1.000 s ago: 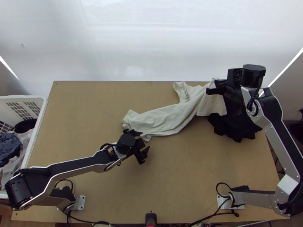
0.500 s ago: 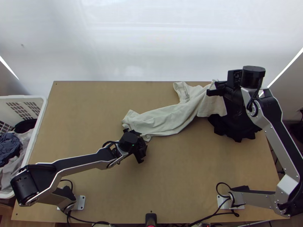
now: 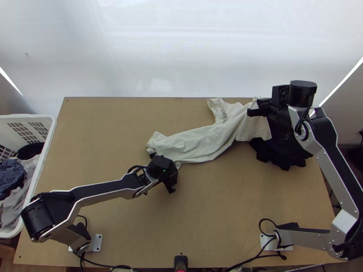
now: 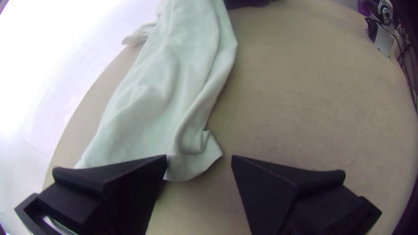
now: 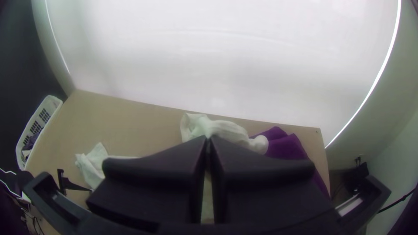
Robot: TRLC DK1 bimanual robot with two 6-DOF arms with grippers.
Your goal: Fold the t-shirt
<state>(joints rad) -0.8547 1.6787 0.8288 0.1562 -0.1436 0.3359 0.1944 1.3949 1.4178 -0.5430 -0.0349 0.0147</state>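
T-shirt (image 3: 195,143), pale and bunched lengthwise, lies across the upper middle of the top view on the wooden table (image 3: 227,217). Its long axis slants from the centre-left of the frame towards the upper right, where it meets some dark cloth (image 3: 281,154). From where I'm standing, the left gripper (image 4: 199,159) is clearly the nearer one to the lower-left end; the shirt stretches away from its fingers to the upper right. Those fingers are wide apart with nothing gripped, and a corner shows between them in the wrist view, though I can't tell if they touch it. The right gripper (image 5: 208,138) is at the other end, upper right of the frame, its fingertips together; the shirt's end is pinched there. A sleeve-like flap (image 3: 218,109) points towards the top edge of the frame, but which end is collar or hem, I can't tell. I'd guess the left one should close on that near corner first, before any spreading.
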